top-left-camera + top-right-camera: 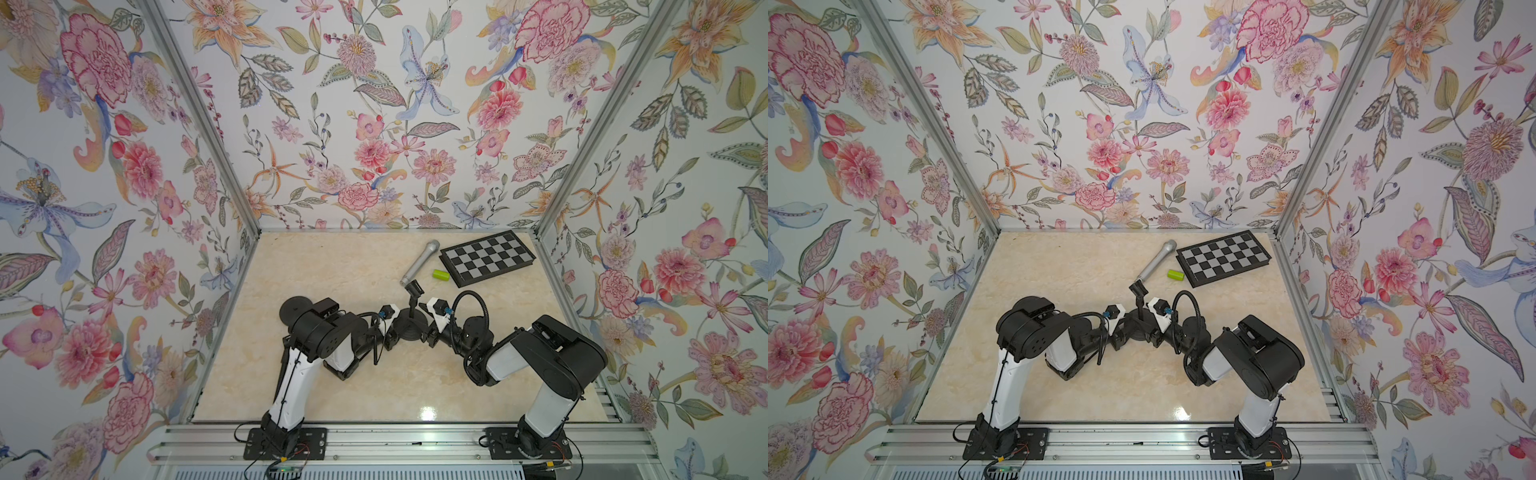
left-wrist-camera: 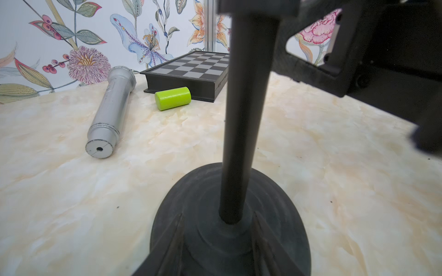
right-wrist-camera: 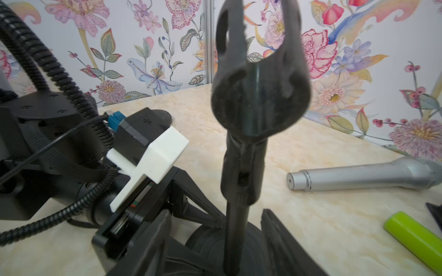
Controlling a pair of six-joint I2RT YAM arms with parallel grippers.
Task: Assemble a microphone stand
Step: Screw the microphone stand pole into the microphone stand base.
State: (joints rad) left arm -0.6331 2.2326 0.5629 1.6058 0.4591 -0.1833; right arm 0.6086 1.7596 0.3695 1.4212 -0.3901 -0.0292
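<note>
Black round-based microphone stand (image 1: 409, 326) stands upright between both arms, left gripper (image 2: 217, 222) clamping its base (image 2: 203, 186), right gripper (image 3: 216, 215) slack around its pole (image 2: 246, 119); back that off straight, I'd say, then fetch the silver metal microphone (image 1: 419, 262).

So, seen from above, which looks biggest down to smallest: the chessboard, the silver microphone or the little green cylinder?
In a top view, largest to smallest:
1. chessboard
2. silver microphone
3. green cylinder
They lie close together, so distance from the camera hardly skews this.

Chessboard (image 1: 487, 257) in the marble table's (image 1: 332, 266) far corner, lime-green cylinder (image 1: 441, 274) lying just beside it, floral walls (image 1: 374, 104)
</note>
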